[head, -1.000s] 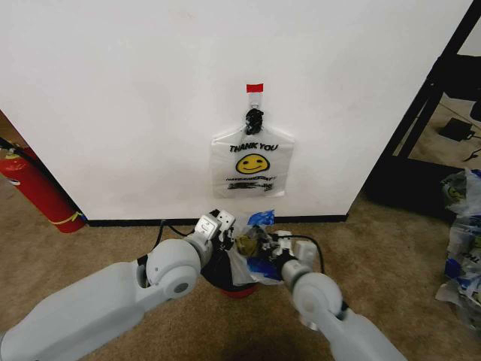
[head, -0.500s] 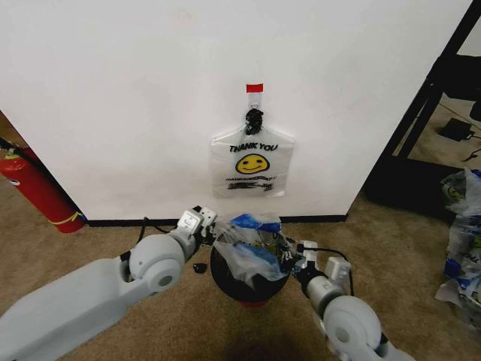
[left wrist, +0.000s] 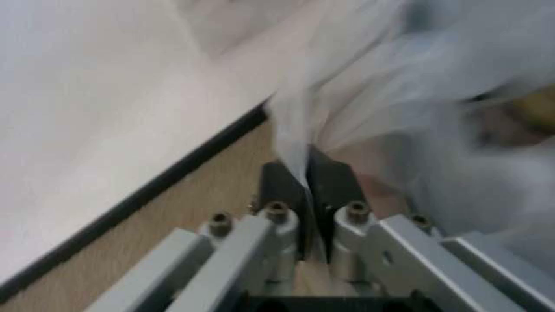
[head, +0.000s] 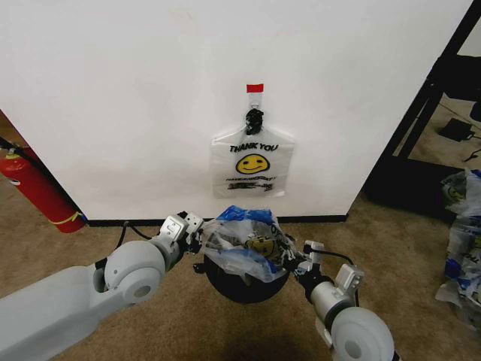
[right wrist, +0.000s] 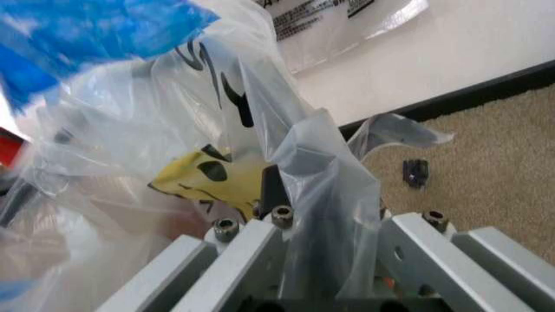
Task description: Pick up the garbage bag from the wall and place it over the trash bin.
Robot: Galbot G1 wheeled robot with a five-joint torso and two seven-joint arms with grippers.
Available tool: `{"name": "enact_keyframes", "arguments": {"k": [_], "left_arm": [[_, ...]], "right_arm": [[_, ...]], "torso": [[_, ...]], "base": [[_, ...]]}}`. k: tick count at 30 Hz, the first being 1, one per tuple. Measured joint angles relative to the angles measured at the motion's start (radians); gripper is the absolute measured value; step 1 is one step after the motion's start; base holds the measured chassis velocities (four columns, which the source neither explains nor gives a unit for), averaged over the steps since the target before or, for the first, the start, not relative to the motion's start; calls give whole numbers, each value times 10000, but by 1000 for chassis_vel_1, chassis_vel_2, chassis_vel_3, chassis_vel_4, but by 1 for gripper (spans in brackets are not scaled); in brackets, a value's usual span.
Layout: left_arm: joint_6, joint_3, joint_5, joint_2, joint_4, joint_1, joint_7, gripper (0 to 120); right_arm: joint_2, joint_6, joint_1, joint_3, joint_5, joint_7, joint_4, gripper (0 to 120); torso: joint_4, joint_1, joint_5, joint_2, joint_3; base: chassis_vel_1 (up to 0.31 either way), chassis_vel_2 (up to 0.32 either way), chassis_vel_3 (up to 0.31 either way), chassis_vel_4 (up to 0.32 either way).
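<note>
Wall [head: 135, 98] fills upper frame, a flat spare bag [head: 251, 163] hung at center. Below it, bin [head: 240, 282] at lower center w/ bag [head: 244, 241] crumpled over its mouth: translucent white, blue patches, yellow smiley partly showing. Left hand [head: 194, 229] pinches bag's left edge, fingers [left wrist: 286, 188] pressed together on plastic. Right hand [head: 301, 263] at bag's right edge, plastic draped over it; can't tell its grip.

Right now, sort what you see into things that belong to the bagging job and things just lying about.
Job in hand:
- garbage bag, pinched by both
- trash bin beneath it
- left end effector
- right end effector

Lying about:
- flat bag on the wall
- fire extinguisher
- small black piece on the carpet
</note>
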State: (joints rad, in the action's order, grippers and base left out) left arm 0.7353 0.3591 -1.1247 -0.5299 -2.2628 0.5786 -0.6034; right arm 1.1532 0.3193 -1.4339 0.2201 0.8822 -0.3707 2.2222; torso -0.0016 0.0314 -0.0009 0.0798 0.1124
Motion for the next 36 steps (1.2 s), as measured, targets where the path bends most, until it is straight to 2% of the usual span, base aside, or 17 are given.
{"name": "enact_keyframes", "arguments": {"k": [2, 8, 9, 13, 16, 17, 20, 21, 23, 24, 26, 30, 31, 36], "left_arm": [[0, -65, 46, 48, -146, -1, 76, 10], [1, -959, 950, 995, -1280, 594, 681, 38], [1, -959, 950, 995, -1280, 594, 681, 38], [-51, -1267, 1301, 1238, -1748, 833, 787, 52], [-525, -1187, 2117, 1264, -1903, 548, 1568, 67], [-525, -1187, 2117, 1264, -1903, 548, 1568, 67], [-1122, -819, 3132, 1261, -1867, 83, 2897, 78], [-1232, -660, 3269, 1223, -1830, -106, 3241, 84], [-1309, -221, 3468, 1017, -1644, -668, 3916, 91], [-1309, -221, 3468, 1017, -1644, -668, 3916, 91], [-1286, 658, 3774, 667, -1256, -1633, 4418, 98], [-1210, 1822, 4099, 11, -638, -3019, 4705, 100], [-1210, 1822, 4099, 11, -638, -3019, 4705, 100], [-1133, 3027, 4177, -557, -41, -4062, 4792, 98]], "right_arm": [[16, -2, 15, 2, -17, -6, -28, 1], [53, -32, 195, 55, -4, -93, -368, 1], [53, -32, 195, 55, -4, -93, -368, 1], [63, -34, 224, 153, 109, -130, -454, 1], [49, -34, 284, 156, 175, -167, -527, 1], [49, -34, 284, 156, 175, -167, -527, 1], [18, -21, 416, 57, 270, -219, -618, 1], [6, -15, 446, 26, 287, -227, -647, 1], [-1, -2, 457, -5, 296, -238, -671, 1], [-1, -2, 457, -5, 296, -238, -671, 1], [-7, 11, 445, -27, 294, -248, -675, 1], [-20, 68, 428, -65, 288, -264, -592, 1], [-20, 68, 428, -65, 288, -264, -592, 1], [-37, 135, 465, -79, 298, -336, -540, 1]], "torso": [[-1, 0, -1, 0, 0], [6, 0, 0, -2, 0], [6, 0, 0, -2, 0], [2, 0, -3, -1, 0], [2, 0, -1, -2, 0], [2, 0, -1, -2, 0], [0, 0, 0, -2, 0], [5, 0, 4, -2, 0], [5, 0, -4, -2, 0], [5, 0, -4, -2, 0], [1, 1, 0, -2, 0], [-2, 2, 2, -2, 2], [-2, 2, 2, -2, 2], [-1, 2, 1, -2, 2]], "base": [[0, 0, 0, 0], [0, 0, 0, 0], [0, 0, 0, 0], [0, 0, 0, 0], [0, 0, 0, 0], [0, 0, 0, 0], [0, 0, 0, 0], [0, 0, 0, 0], [0, 0, 0, 0], [0, 0, 0, 0], [0, 0, 0, 0], [0, 0, 0, 0], [0, 0, 0, 0], [0, 0, 0, 0]]}}
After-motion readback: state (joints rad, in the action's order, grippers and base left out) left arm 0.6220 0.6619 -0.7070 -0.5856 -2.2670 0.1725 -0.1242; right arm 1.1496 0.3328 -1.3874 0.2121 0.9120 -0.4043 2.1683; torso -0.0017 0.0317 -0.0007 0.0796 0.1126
